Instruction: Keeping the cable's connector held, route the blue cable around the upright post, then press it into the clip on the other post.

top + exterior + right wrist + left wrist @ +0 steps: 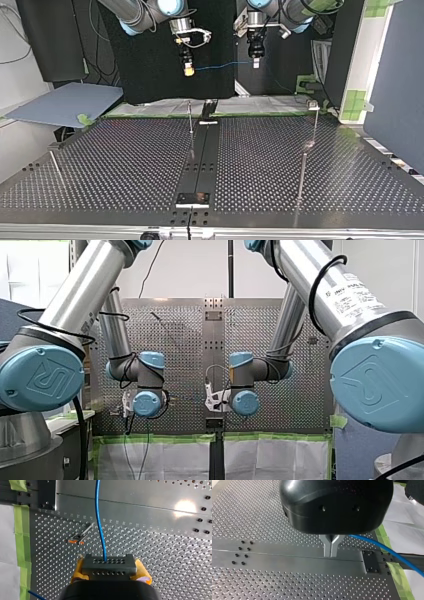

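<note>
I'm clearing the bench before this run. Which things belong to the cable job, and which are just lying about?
Job: blue cable; connector in my right gripper; my left gripper, shut on the cable; post by the rail; post at the top view's right.
Lying about: grey board; green tape; white sheets.

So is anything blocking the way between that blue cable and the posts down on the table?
Nothing visible. The blue cable runs through open air between my right gripper, which holds its connector, and my left gripper. The thin post and the capped post stand on the table below.
</note>
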Motion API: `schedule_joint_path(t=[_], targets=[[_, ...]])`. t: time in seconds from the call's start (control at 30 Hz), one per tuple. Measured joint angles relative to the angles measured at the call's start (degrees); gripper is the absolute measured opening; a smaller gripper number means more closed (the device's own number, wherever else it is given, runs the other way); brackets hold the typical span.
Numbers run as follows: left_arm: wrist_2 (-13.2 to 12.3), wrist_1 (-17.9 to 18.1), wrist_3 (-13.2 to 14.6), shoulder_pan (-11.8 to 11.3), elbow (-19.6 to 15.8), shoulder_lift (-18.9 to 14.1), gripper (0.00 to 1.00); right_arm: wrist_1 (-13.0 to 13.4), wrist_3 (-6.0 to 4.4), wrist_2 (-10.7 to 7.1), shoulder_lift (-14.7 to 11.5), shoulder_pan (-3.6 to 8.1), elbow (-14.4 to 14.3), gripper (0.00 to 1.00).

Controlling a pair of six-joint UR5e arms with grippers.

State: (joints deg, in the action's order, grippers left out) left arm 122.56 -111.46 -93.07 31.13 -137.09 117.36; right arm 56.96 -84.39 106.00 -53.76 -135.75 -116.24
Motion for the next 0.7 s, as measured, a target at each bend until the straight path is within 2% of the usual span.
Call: schedule_joint_path(t=[0.7], targets=[[0.47, 0.48, -0.18, 0.46, 0.06, 0.47, 0.0, -0.18, 0.18, 0.18, 0.18, 0.04, 0.17, 0.0]])
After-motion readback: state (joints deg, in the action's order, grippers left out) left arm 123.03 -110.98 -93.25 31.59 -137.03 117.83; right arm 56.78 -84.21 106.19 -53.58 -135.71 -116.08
